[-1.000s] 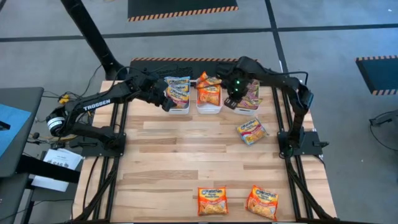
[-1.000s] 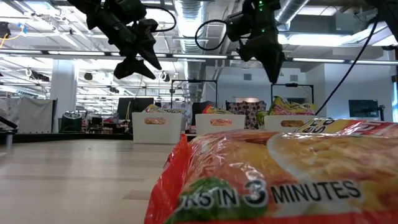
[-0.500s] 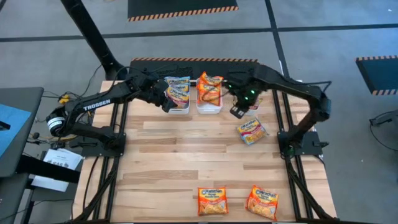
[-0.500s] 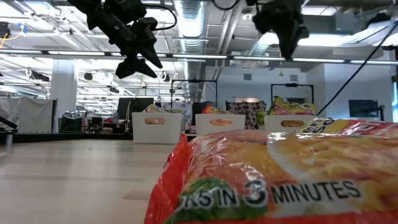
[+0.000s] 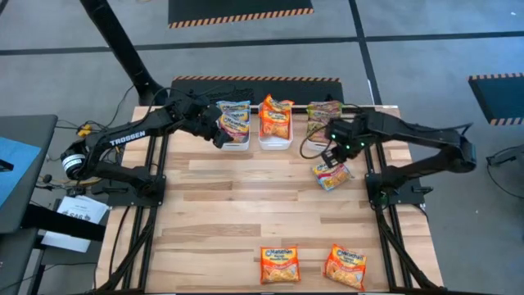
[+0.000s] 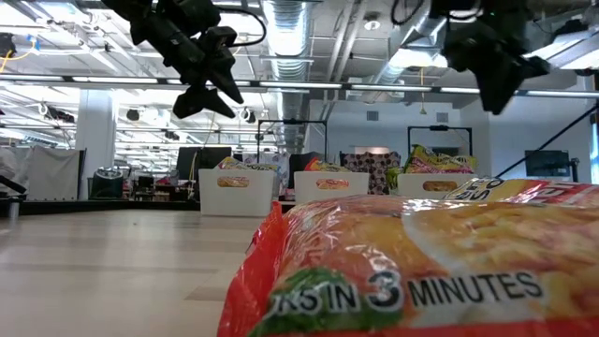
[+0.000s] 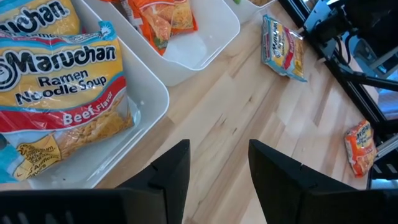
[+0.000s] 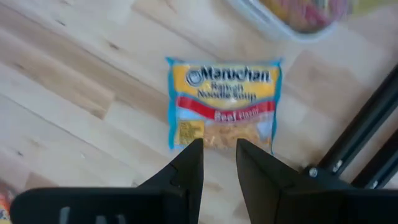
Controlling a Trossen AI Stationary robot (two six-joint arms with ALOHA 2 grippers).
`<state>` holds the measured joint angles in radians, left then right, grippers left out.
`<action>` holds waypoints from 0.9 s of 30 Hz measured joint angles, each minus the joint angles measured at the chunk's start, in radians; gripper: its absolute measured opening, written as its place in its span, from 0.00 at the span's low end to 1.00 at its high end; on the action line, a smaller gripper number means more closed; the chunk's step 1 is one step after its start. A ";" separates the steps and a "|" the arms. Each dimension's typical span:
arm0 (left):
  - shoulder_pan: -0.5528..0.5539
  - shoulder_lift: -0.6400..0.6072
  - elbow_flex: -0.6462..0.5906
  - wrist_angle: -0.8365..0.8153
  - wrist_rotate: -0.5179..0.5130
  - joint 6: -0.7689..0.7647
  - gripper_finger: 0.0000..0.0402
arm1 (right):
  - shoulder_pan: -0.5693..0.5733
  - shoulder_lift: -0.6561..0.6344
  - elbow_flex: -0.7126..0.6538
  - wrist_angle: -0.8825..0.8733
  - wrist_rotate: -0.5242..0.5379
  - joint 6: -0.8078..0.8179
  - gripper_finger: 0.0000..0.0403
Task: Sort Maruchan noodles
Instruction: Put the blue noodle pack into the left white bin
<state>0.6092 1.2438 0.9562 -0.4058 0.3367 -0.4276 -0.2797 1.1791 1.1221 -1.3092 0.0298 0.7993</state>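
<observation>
Yellow-blue beef packet [image 8: 224, 102] lying on table directly under right gripper [image 8: 217, 158], fingers parted, holding nothing.

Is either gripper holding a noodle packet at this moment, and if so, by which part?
Nothing is held. The right gripper hangs open above the loose beef-flavor packet on the table; the left gripper is open and empty beside the left tray.

Three white trays [image 5: 275, 143], one loose beef packet [image 5: 331, 173], two loose orange packets [image 5: 280, 265].
</observation>
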 joint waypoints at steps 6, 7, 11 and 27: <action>0.000 0.000 0.000 -0.008 0.001 0.001 0.37 | 0.027 -0.036 -0.080 0.003 -0.018 0.049 0.30; 0.000 0.000 0.000 -0.008 0.001 0.001 0.37 | 0.033 -0.035 -0.084 0.005 -0.025 0.057 0.31; 0.000 0.000 0.000 -0.008 0.001 0.026 0.37 | 0.052 -0.029 -0.102 0.008 -0.028 0.069 0.37; -0.002 0.000 0.000 -0.080 -0.001 0.069 0.37 | -0.057 -0.027 -0.320 0.160 -0.032 0.211 0.57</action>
<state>0.6075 1.2438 0.9562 -0.4862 0.3359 -0.3588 -0.3368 1.1520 0.8018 -1.1488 -0.0025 1.0103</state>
